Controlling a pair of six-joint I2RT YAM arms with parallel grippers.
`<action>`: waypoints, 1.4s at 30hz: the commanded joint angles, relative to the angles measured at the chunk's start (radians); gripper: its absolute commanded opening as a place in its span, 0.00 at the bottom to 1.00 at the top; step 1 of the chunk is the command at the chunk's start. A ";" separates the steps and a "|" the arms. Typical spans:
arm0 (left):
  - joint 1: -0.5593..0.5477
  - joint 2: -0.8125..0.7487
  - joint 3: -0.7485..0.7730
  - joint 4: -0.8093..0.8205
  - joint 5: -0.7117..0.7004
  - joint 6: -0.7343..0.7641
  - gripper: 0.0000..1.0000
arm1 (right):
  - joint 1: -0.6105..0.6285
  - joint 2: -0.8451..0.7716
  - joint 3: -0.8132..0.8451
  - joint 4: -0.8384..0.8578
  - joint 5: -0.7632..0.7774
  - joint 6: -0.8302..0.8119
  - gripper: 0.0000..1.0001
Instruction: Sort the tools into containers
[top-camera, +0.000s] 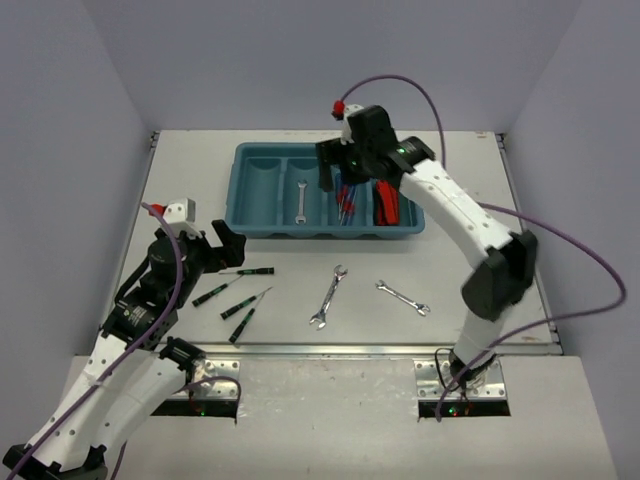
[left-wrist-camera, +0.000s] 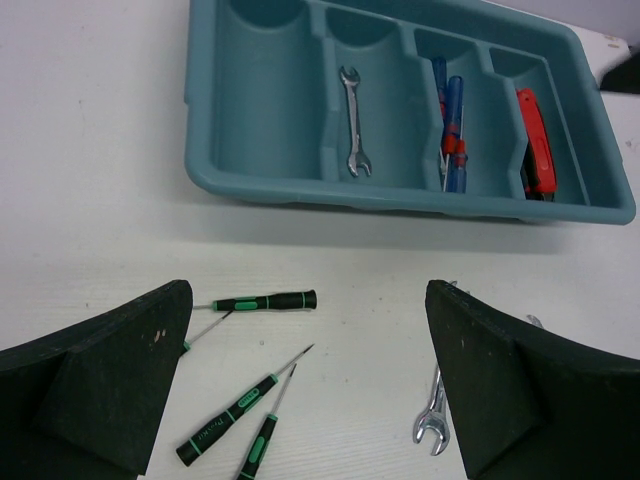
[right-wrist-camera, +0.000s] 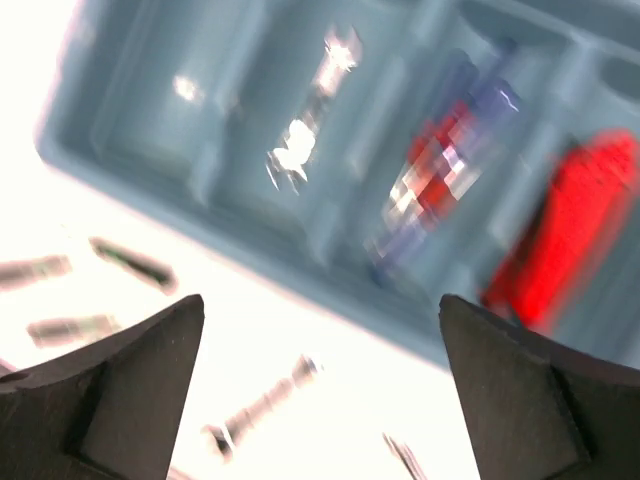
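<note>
Your left gripper (top-camera: 212, 250) is wide open and holds nothing. Your right gripper (top-camera: 338, 178) is wide open too, and it holds nothing. It hangs over the tray (top-camera: 236, 190), above the blue screwdrivers (top-camera: 345, 203).

The tray sits at the far side of the table and has 4 long slots. Going from the left, slot 1 has nothing in it, slot 2 has 1 wrench (top-camera: 301, 200), slot 3 has the blue screwdrivers, and slot 4 has the red pliers (top-camera: 386, 203).

6 tools lie on the table. The 4 thin screwdrivers (top-camera: 248, 272) are just beside your left gripper, on the side toward the middle of the table. The far one lies almost straight across, left to right. The other 3 lie slanted, tips pointing up toward the tray. Your left arm is much nearer to them, so I think it should take them. Turn the fingers so they close across the thin handle, not along it.

The 2 wrenches (top-camera: 328, 297) lie in the middle, well apart from both grippers.

The left wrist view shows the thin screwdrivers sharp between its fingers, but only parts of both wrenches. The top view shows both wrenches whole. The right wrist view is too blurry to help much.
</note>
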 joint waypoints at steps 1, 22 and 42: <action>-0.012 -0.020 -0.001 0.043 0.012 0.007 1.00 | 0.002 -0.295 -0.479 -0.020 0.130 -0.256 0.99; -0.022 -0.026 -0.004 0.048 0.024 0.012 1.00 | -0.005 -0.312 -0.961 0.023 0.072 -0.374 0.98; -0.032 -0.028 -0.002 0.043 0.010 0.010 1.00 | -0.029 -0.137 -1.012 0.085 -0.015 -0.386 0.27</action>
